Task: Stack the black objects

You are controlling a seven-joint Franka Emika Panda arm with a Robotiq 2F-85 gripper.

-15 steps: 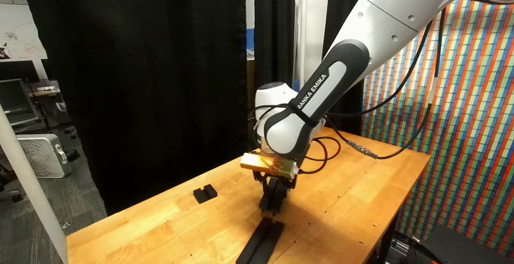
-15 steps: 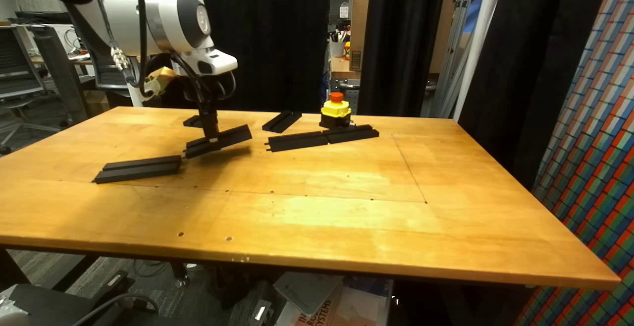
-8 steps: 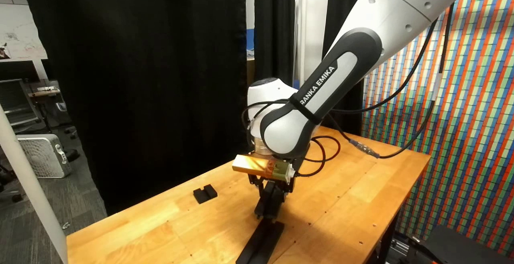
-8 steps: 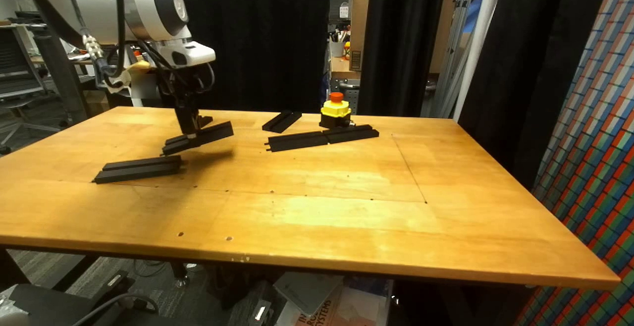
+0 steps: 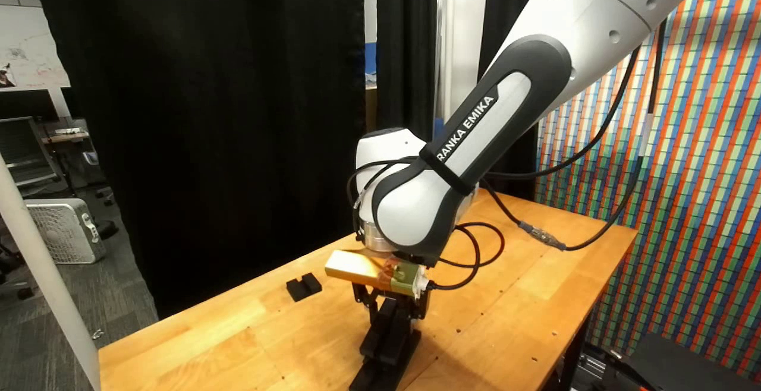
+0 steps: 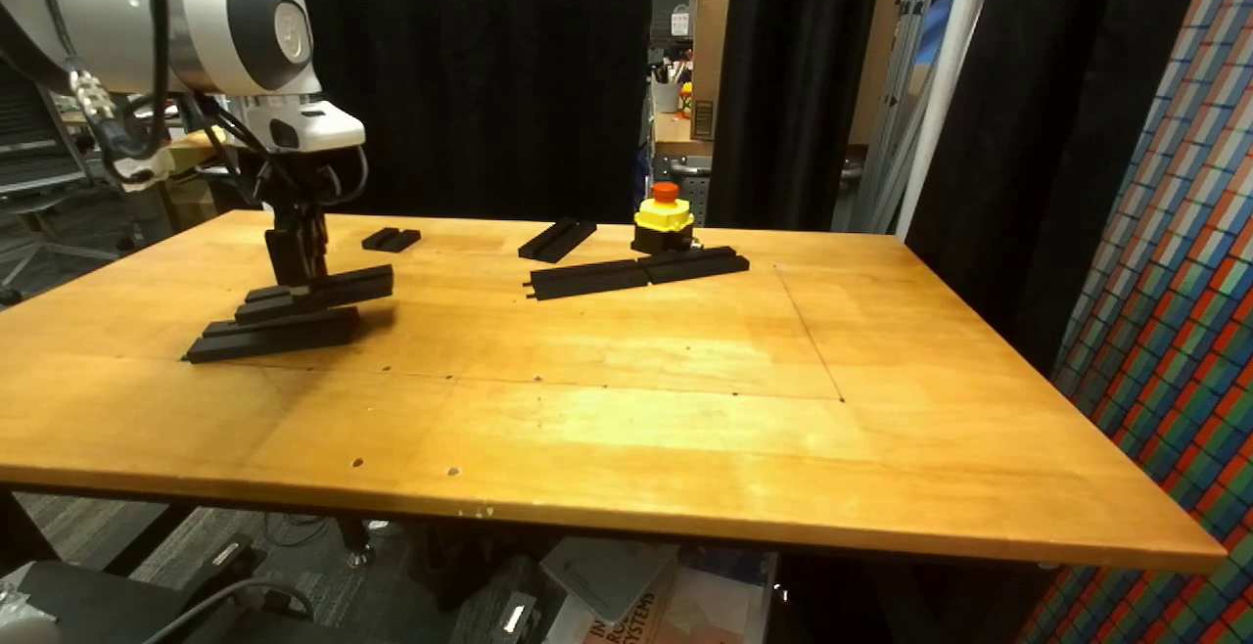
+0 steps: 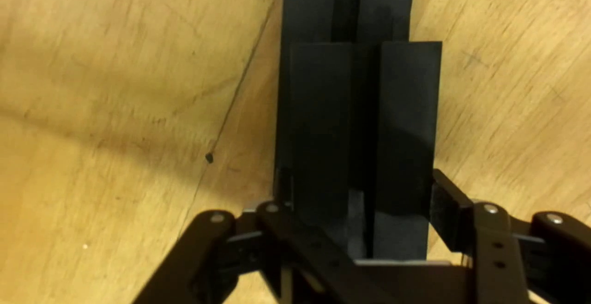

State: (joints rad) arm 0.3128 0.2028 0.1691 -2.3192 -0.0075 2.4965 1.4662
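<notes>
Within claw [image 7: 360, 183], grooved black bar [image 7: 407, 142] gripped; below claw, lower bar [image 6: 274, 338] seen on table [image 6: 626, 438], partly overlapped, nearly parallel; contact between bars unclear.

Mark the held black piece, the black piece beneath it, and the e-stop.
Held black piece [image 7: 364, 142], wrist view: central groove.
Black piece beneath [image 6: 272, 340], in an exterior view: ridge nearest the camera.
E-stop [image 6: 665, 215], in an exterior view: yellow housing.
</notes>
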